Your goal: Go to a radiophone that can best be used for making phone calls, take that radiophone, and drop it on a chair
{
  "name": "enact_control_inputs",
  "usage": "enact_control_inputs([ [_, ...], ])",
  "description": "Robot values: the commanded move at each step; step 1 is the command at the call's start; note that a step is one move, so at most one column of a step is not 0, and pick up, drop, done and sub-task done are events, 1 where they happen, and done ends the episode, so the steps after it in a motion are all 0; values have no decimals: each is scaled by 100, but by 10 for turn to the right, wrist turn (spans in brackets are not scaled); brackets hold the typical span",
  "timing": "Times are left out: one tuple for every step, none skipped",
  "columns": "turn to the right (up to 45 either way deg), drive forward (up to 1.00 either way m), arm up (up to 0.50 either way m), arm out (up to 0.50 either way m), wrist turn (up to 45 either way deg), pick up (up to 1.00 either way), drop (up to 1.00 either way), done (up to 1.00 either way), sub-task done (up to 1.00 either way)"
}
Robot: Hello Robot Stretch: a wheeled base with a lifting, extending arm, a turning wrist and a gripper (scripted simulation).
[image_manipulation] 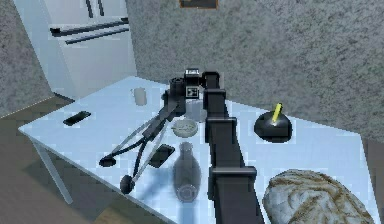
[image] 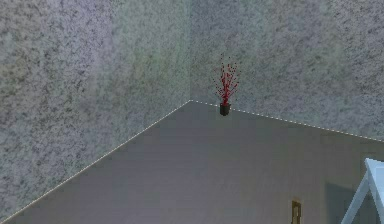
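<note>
Grey speckled walls in the forward view, meeting at a corner above plain brownish floor. At the foot of that corner, a small dark pot with red twigs. At the lower right edge, the pale corner of a table.

Next, the arm side view: pale table running across, white fridge behind its left end. Dark square arm rising from the bottom edge over the tabletop, with two white marked squares at its far end. Left of them the gripper, thin fingers slanting down-left above the table. Cannot tell the fingers' state, nor whether holding anything, with things lying on the surface around them.

Just beside the fingers, a dark slab, flat on the table. Well apart, near the table's left edge, a black slab, likewise flat. Either one possibly the radiophone; cannot tell.

Elsewhere on the table: white cup, glass bowl just left of the arm, clear bottle upright near the front. Right of the arm, a dark round pot with a yellow stick. At the lower right, a crusty loaf.
</note>
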Motion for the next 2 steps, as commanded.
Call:
enact_control_inputs([
  [0,0,0,0,450,0,0,0,0],
  [0,0,0,0,450,0,0,0,0],
])
